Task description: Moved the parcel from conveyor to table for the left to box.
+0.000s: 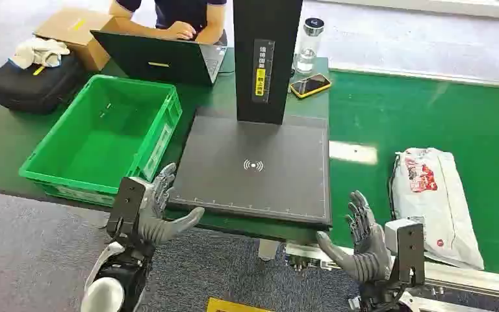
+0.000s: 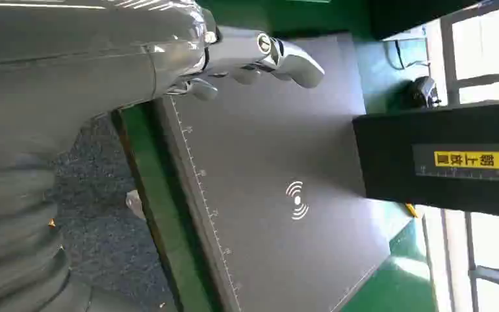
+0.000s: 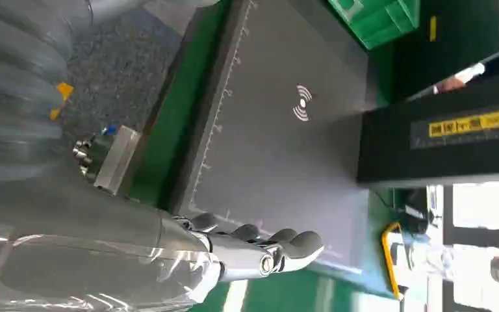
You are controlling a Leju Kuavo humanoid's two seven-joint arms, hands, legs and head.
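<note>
A: Head view first — where is the parcel [image 1: 434, 203]?

B: At about 4 o'clock, lying flat on the green conveyor [image 1: 422, 123], white with red print, its near end close to the conveyor's front edge. Nothing is touching it.

A: And the right hand [image 1: 362, 242]?

B: Around 5 o'clock, raised just left of the parcel and apart from it. Its fingers [image 1: 358, 214] are spread and hold nothing. The right wrist view shows the same hand [image 3: 260, 250] with fingers only loosely bent, beside the corner of the dark scanning pad [image 3: 279, 149].

A: Left hand?

B: Left hand [image 1: 158, 211] sits near 7 o'clock at the front edge of the tabletop [image 1: 0, 162], between the green crate [image 1: 104, 136] and the scanning pad [image 1: 253, 166]. Fingers apart, empty. In the left wrist view it [image 2: 247, 62] hangs over the pad's ruled edge.

A: What else is on the tabletop?

B: A black upright column [image 1: 266, 58] at 12 o'clock behind the pad, a phone in a yellow case [image 1: 310, 85] and a clear bottle [image 1: 308, 42] at 1 o'clock, a laptop [image 1: 162, 58] with a person [image 1: 175, 16] sitting behind it at 11 o'clock, and a black bag [image 1: 29, 84] and cardboard box [image 1: 78, 32] at 10 o'clock.
</note>
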